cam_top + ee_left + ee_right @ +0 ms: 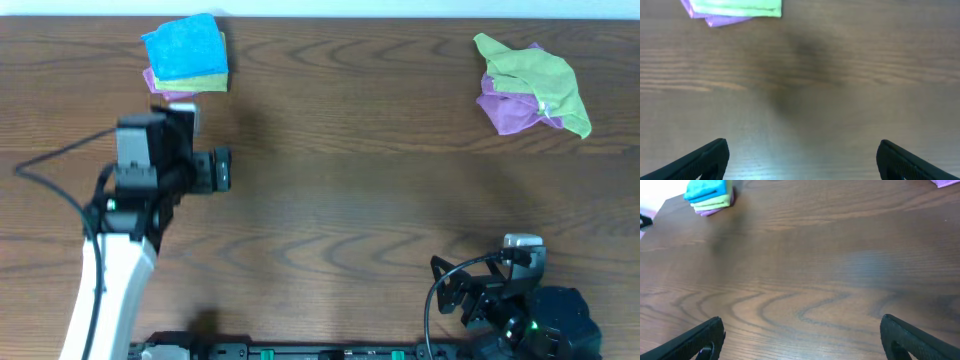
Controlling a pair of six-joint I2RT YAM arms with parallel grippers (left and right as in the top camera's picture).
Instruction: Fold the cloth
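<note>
lying folded into a thick, roughly square pad, the bright sky-blue terry cloth (184, 42) sits at the far left of the brown wood-grain table (350, 180), close to its back edge. its nap looks soft and slightly fuzzy, its edges are fairly even, and one corner points toward the back of the table, so the pad is turned a little against the table edge. from the right wrist view it shows as the top layer of a small stack (707, 188), plump and rounded at the fold.

directly under it lies a folded lime-green cloth (205, 78), showing as a strip along the near side, and under that a folded purple cloth (165, 88) peeks out at the near left corner. the three touch one another as one pile.

just near of the pile hovers the left hand (802, 145), its black fingers spread wide and nothing between them; its own camera sees only bare wood below and the green and purple edges of the pile at the upper left.

well apart, at the far right of the table, a crumpled lime-green cloth (535, 78) is draped loosely over a rumpled purple cloth (510, 112).

at the near right edge the right hand (801, 322) is high over the table, fingers also wide apart and empty.
</note>
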